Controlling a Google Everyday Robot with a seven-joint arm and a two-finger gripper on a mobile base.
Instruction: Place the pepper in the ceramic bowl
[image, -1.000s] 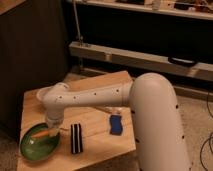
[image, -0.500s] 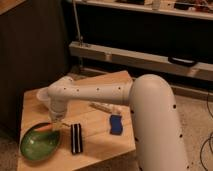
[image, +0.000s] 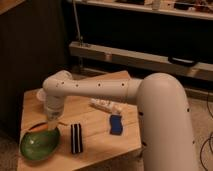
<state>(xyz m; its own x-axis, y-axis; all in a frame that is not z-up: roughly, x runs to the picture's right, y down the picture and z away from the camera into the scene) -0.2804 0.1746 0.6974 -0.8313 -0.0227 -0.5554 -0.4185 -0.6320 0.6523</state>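
Note:
The green ceramic bowl (image: 39, 146) sits at the front left corner of the wooden table (image: 95, 145). A thin orange-red streak, the pepper (image: 38, 129), shows at the bowl's far rim. My gripper (image: 51, 124) points down from the white arm, just above the bowl's far right edge and close to the right of the pepper. I cannot tell whether the gripper touches the pepper.
A black-and-white striped object (image: 76, 138) lies right of the bowl. A blue block (image: 116, 124) and a white packet (image: 105, 106) lie further right. A small white cup (image: 39, 94) stands at the back left, partly behind the arm. The table's edges are near.
The gripper has risen from low over the bowl to just above its far right edge. The orange-red pepper now shows at the bowl's far rim.

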